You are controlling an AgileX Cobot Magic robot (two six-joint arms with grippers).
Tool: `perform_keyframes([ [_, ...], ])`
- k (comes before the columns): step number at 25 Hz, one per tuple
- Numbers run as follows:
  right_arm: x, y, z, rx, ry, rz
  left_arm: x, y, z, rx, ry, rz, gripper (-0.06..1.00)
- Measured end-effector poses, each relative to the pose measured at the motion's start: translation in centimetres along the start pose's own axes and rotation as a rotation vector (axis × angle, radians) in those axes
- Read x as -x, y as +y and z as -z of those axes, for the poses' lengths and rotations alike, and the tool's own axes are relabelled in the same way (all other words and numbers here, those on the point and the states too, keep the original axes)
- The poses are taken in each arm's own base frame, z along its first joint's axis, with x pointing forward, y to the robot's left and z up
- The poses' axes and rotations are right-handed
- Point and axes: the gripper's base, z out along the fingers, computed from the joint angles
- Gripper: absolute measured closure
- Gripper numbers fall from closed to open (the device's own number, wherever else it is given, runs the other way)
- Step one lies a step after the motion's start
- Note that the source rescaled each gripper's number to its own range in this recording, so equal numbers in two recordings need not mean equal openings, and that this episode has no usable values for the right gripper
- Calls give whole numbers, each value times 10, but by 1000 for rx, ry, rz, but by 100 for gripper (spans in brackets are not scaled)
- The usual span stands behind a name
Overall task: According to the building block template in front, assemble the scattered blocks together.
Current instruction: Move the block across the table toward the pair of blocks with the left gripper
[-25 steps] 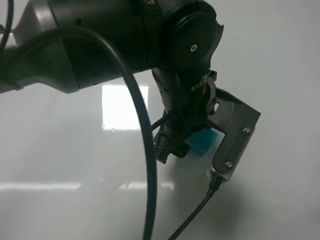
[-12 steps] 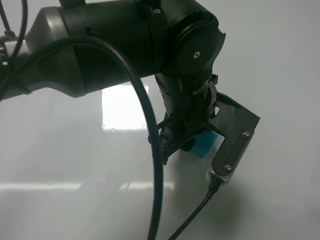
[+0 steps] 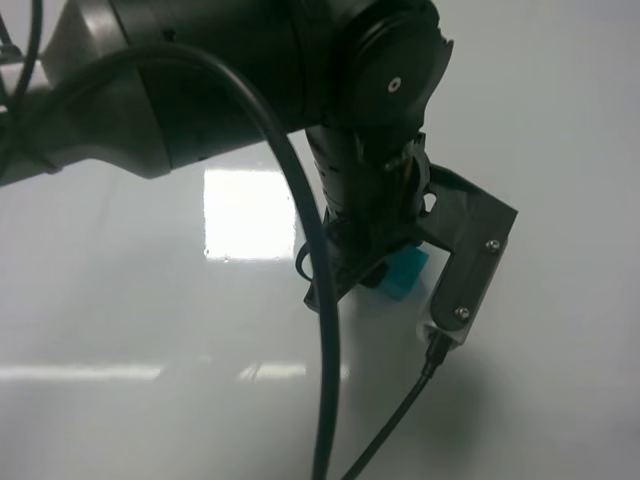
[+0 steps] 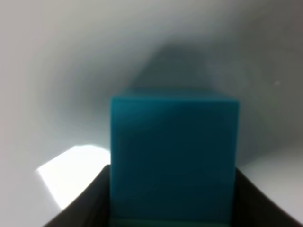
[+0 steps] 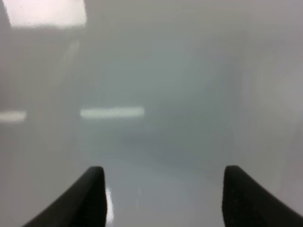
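The left arm has shifted since a second ago. In the exterior high view its wrist and the left gripper sit a little higher in the picture. The grey camera bracket on the wrist has risen with them. The black cable looping down from the arm has swung to the right and now hangs closer to the gripper. The blue-teal cube has moved with the gripper, slightly up the picture, and less of it shows past the dark fingers than before.

Only a corner of the cube peeks out between the gripper and the bracket, over the glossy pale table. Whether it rests on the table or hangs just above it cannot be told from this view.

In the left wrist view the cube fills the middle of the picture. The dark fingers press against its two sides, so the jaws are clamped on it. A soft shadow lies on the table beyond it.

In the right wrist view the right gripper hangs over bare table. Its jaws stand well apart with nothing between them.
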Motion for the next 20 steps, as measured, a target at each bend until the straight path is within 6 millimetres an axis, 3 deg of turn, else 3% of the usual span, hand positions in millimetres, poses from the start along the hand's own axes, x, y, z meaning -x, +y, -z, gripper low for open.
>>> perform_keyframes([
  [5, 0, 0, 0, 0, 0, 0, -9, 19, 37, 133, -14, 150, 92],
  [12, 0, 0, 0, 0, 0, 0, -35, 23, 89, 256, -16, 338, 92],
  [15, 0, 0, 0, 0, 0, 0, -52, 19, 100, 263, -2, 364, 92],
  [20, 0, 0, 0, 0, 0, 0, -86, 0, 97, 202, 60, 400, 92],
])
